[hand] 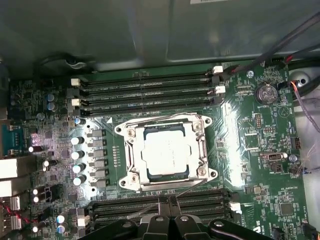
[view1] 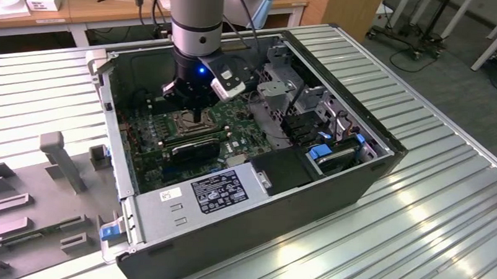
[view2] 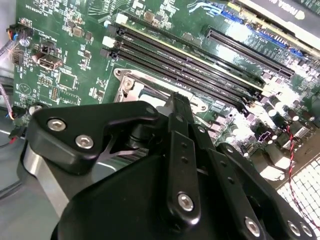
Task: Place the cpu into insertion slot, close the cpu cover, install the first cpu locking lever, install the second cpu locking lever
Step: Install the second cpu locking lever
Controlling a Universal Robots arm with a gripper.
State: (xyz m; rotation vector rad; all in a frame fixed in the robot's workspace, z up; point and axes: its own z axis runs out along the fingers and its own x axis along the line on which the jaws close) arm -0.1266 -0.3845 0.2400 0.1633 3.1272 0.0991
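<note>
1. Inside the open computer case point(view1: 330, 173) on the ribbed worktop point(view1: 443, 233), the arm's tool point(hand: 168, 201) hovers just beside the slot point(hand: 131, 172), its black fingers point(hand: 163, 207) pressed together on nothing.
2. The cpu point(hand: 166, 156) sits in the slot — silver top up — with the cover point(hand: 202, 150) lying flat around it.
3. Dark memory slots point(hand: 150, 85) flank the socket on the green board point(hand: 260, 150).

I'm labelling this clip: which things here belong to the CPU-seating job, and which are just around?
Job:
- cpu, lying in the insertion slot
- cpu cover, closed down around it
- gripper, fingers together, beside the slot

Just around:
- memory slots
- coin cell battery
- blue drive-bay latch
- grey fixture blocks outside the case
</note>
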